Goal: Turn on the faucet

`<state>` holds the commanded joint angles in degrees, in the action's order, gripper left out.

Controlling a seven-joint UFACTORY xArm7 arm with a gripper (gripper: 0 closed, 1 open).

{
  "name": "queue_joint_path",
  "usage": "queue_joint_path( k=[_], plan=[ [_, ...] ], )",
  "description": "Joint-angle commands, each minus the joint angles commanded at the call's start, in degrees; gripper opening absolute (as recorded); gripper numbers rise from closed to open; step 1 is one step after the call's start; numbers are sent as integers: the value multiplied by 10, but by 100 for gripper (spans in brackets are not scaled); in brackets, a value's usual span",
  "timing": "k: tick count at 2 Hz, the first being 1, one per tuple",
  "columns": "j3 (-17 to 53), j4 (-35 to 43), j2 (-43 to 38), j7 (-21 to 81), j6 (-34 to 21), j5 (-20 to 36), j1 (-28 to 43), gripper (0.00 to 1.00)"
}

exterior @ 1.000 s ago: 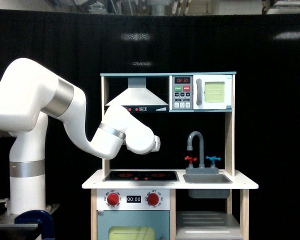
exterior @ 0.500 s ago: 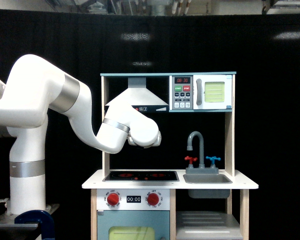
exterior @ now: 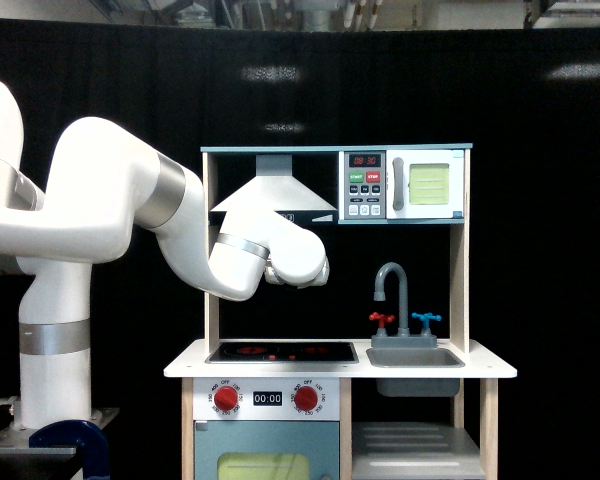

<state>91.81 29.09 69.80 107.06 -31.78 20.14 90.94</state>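
Faucet: one small grey gooseneck faucet [exterior: 392, 291] stands upright at the back edge of the sink, on the exterior view's right half of the toy kitchen; its spout curves toward the exterior view's left.
Tap handles: two cross-shaped ones, a red handle [exterior: 382, 320] and a blue handle [exterior: 426, 320], one on each side of the faucet's stem, just beside it.
Sink: one grey sink [exterior: 415, 357] set into the counter directly below the spout.
Arm: one white arm [exterior: 130, 215] with grey bands reaches in from the exterior view's left; its rounded last joint hangs above the cooktop, under the hood, well apart from the faucet.
Gripper: the pincer is not visible past that rounded joint, so I cannot tell whether it is spread or pressed together.
Cooktop: one black cooktop [exterior: 281, 351] with red ring marks, left of the sink.
Stove knobs: two red round stove knobs [exterior: 226, 398] on the front panel, with one small digital clock [exterior: 268, 398] between them.
Upper shelf: one grey hood [exterior: 273, 190] and one toy microwave [exterior: 403, 184] side by side.
Surface: one white counter [exterior: 190, 364] on a pale wooden frame.
Room: a black curtain [exterior: 540, 220] fills the background, with ceiling fixtures showing above it.
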Motion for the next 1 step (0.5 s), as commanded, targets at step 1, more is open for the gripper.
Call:
queue_joint_path(
  k=[1],
  plan=[
    [25, 37, 35, -11, 76, -16, 112, 100]
  ],
)
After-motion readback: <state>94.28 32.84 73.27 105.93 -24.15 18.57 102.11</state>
